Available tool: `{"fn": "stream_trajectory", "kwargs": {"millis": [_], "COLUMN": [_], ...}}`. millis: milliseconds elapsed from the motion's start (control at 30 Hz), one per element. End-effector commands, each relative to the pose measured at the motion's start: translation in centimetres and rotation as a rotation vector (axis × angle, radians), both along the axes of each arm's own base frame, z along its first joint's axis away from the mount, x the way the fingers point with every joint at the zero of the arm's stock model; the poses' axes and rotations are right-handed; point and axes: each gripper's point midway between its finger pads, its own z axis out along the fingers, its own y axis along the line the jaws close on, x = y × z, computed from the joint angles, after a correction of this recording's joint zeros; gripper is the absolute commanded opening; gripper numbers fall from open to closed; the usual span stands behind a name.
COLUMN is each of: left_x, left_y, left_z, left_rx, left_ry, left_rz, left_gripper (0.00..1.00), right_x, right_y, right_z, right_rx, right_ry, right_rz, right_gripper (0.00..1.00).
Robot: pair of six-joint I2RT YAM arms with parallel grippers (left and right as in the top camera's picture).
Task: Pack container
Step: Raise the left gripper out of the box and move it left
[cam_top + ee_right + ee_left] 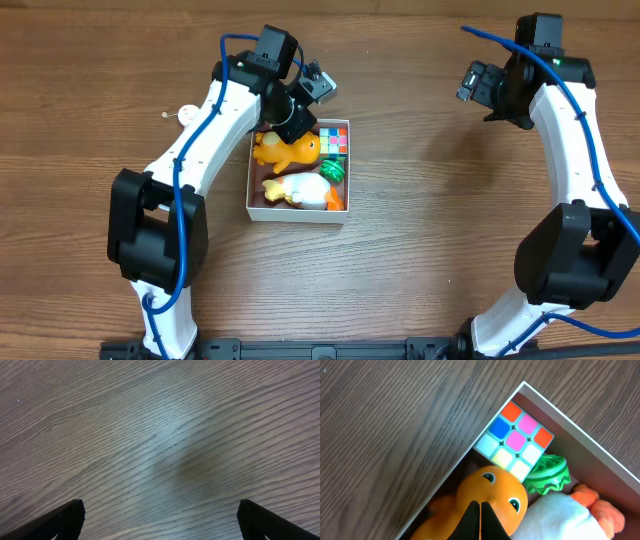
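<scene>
The container (297, 217) is a shallow white-walled box at the table's middle. In it lie an orange toy animal (290, 151), a colour-tiled puzzle cube (334, 138), a green ridged toy (333, 170) and a white plush with orange parts (302, 190). My left gripper (293, 128) hangs over the box's back left part. In the left wrist view its jaws (479, 506) are shut with nothing between them, right over the orange toy's head (492, 490), beside the cube (517, 440), the green toy (550, 475) and the box wall (580, 430). My right gripper (472, 84) is open and empty over bare table (160, 510).
A small white round bit (185, 113) and a tiny speck lie on the wooden table left of the left arm. The right arm stands at the right side, well away from the box.
</scene>
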Motion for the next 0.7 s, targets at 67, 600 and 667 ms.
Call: {"fn": "stream_trajectory", "kwargs": {"millis": [67, 600, 667], "left_x": [-2.7, 4.0, 5.5], "left_y": [0.7, -1.3, 0.0], "left_z": [-3.9, 11.8, 14.4], "left_rx": [0.013, -0.106, -0.096], "left_ry": [0.128, -0.207, -0.290], "left_rz": [0.005, 0.010, 0.047], "left_gripper": [0.04, 0.09, 0.11], "right_x": [0.0, 0.0, 0.0], "right_y": [0.0, 0.0, 0.0], "right_z": [0.7, 0.7, 0.7], "right_rx": [-0.001, -0.001, -0.001], "right_ry": [-0.020, -0.020, -0.020], "right_rz": [-0.005, -0.005, -0.005], "right_gripper": [1.00, 1.00, 1.00]}}
